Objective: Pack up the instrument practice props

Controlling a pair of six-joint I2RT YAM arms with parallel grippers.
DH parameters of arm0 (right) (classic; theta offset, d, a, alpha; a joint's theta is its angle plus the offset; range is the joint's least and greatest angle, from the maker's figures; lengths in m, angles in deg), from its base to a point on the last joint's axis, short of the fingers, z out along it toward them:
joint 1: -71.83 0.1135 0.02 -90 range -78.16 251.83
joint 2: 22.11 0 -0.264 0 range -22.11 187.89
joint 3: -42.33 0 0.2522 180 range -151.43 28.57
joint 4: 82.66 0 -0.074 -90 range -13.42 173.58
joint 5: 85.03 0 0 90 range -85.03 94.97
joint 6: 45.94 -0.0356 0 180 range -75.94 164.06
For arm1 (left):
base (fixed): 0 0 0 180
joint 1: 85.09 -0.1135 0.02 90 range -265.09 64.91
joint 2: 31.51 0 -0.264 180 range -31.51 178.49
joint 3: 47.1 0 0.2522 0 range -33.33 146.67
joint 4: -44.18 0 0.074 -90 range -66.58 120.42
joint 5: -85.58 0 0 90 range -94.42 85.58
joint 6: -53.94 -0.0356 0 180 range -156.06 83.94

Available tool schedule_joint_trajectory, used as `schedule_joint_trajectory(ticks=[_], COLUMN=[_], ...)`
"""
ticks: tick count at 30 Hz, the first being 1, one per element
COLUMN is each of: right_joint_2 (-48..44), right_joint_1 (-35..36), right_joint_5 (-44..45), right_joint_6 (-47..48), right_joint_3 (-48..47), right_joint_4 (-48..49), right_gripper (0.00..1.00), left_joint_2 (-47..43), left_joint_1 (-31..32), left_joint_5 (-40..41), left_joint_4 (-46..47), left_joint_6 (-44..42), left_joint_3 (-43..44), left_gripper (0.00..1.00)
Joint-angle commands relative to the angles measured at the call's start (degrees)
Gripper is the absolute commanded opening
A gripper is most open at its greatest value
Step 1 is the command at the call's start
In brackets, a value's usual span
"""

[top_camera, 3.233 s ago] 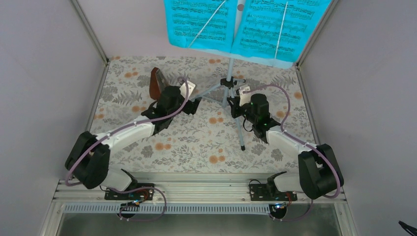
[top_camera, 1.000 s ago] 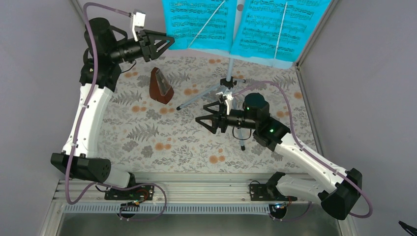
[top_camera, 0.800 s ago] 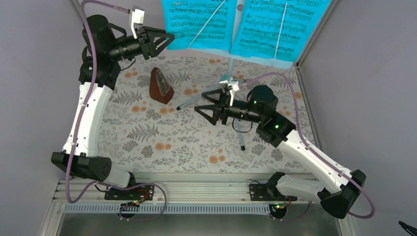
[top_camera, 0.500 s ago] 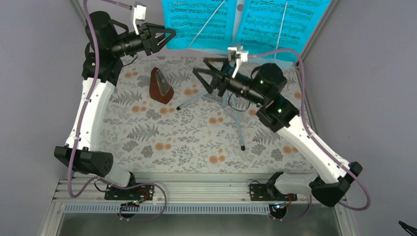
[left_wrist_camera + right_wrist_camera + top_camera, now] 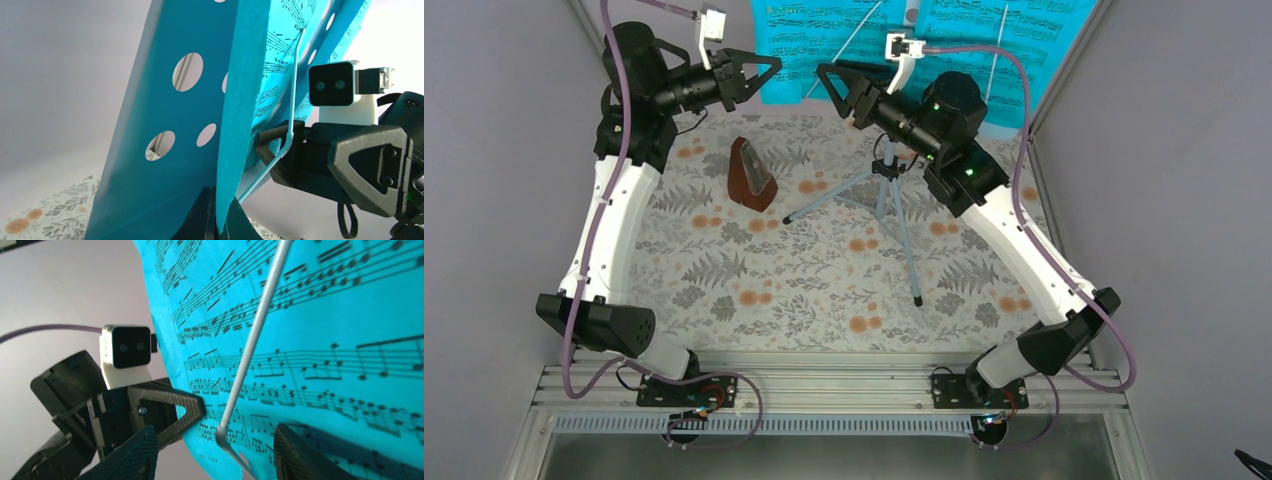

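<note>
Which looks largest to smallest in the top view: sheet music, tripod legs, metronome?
1. sheet music, though it is cropped and nearest the camera, which inflates it
2. tripod legs, by spread
3. metronome

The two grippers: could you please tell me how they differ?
The left gripper is shut, pinching the edge of the teal sheet; the right gripper is open, holding nothing. Left is at the sheet's side; right faces its front, jaws astride the wire page holder. Both are raised at the music stand.

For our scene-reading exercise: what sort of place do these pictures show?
Likely a robot test booth staged as a music corner: plain walls, floral tabletop, music stand holding sheet music.
</note>
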Motion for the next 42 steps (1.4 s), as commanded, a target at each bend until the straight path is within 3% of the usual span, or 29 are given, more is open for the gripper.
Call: schedule_joint_trajectory(ticks=[1, 5, 10, 18, 25, 31, 38, 42], right_joint_2=[1.25, 2.23, 2.43, 4.22, 4.55, 3.97, 2.35, 1.23], right_joint_1=[-0.99, -1.02, -1.05, -1.02, -0.98, -1.10, -1.11, -1.11], right_joint_5=[0.10, -0.65, -1.65, -2.52, -2.00, -1.17, -0.80, -0.21], right_joint_6=[-3.95, -3.04, 1.77, 7.14, 6.99, 6.76, 7.88, 8.68], right_joint_3=[-2.54, -2.34, 0.66, 2.18, 2.17, 2.56, 3.25, 4.34], right_joint_4=[5.28, 9.36, 15.76, 17.67, 17.21, 16.50, 15.38, 15.48], right_gripper=[0.52, 0.38, 0.04, 0.04, 0.04, 0.04, 0.04, 0.04], left_joint_2=[0.03, 0.04, -0.69, -4.15, -13.83, -26.38, -39.76, -44.67], left_joint_1=[0.13, 0.18, 0.02, -3.19, -9.54, -15.39, -17.56, -17.63], left_joint_5=[0.35, -0.04, 2.01, 10.66, 20.01, 24.66, 27.98, 24.82], left_joint_4=[-0.58, -1.38, -3.52, 0.01, 2.34, -0.49, -7.78, -9.54], left_joint_6=[-0.82, -1.37, -2.24, 5.66, 9.02, 7.14, 3.17, 2.67], left_joint_3=[1.01, 0.82, 0.61, -4.43, -13.02, -26.83, -47.78, -59.33], left_gripper=[0.02, 0.02, 0.02, 0.02, 0.02, 0.02, 0.02, 0.02])
